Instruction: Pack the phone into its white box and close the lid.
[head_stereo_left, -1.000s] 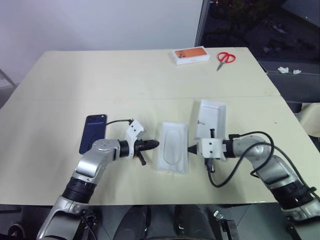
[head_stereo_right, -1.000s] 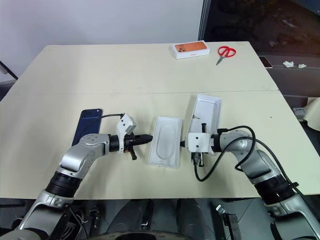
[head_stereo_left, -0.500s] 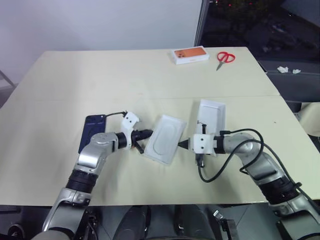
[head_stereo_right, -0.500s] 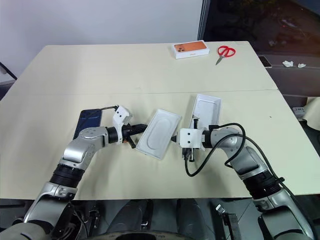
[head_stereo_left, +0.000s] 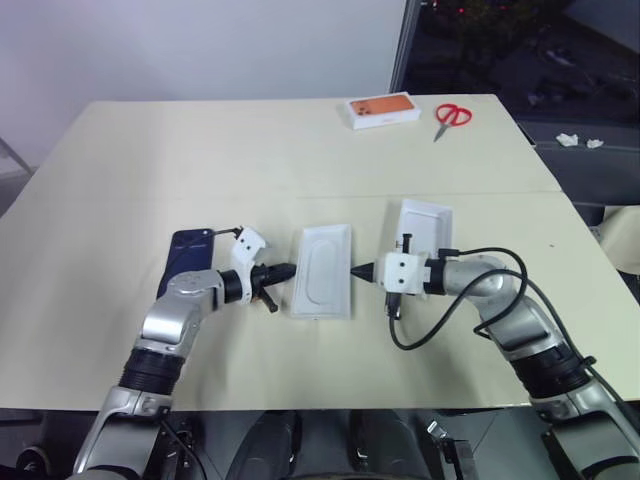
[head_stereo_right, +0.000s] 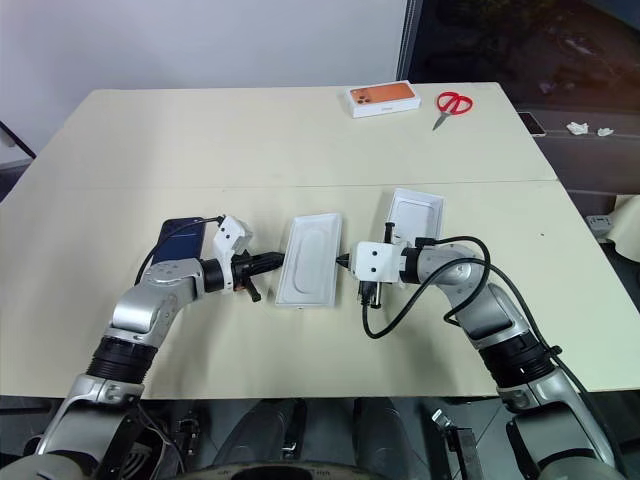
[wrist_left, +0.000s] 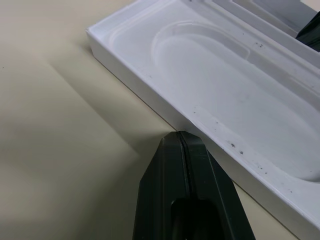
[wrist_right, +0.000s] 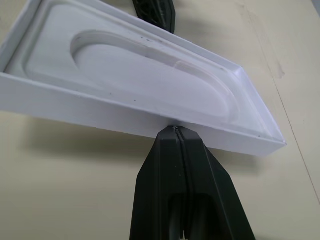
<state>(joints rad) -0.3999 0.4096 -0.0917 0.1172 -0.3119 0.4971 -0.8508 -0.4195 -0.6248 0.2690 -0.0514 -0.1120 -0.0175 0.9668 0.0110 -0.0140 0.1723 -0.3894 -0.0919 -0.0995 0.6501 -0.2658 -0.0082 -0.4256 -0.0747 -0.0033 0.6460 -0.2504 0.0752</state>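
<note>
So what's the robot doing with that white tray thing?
Both grippers are shut, and each has its tip pressed against one long side of the white insert: the left gripper on one side, the right gripper on the other, squeezing it between them on the table. The phone lies flat beside the left arm, not yet packed. Another white box piece sits open just behind the right gripper. An orange-topped box and red scissors lie at the far edge.

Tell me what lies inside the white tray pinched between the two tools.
The white tray holds nothing loose: a bare white floor with a rounded oblong recess. Its underside is hidden. The phone lies apart on the table.
</note>
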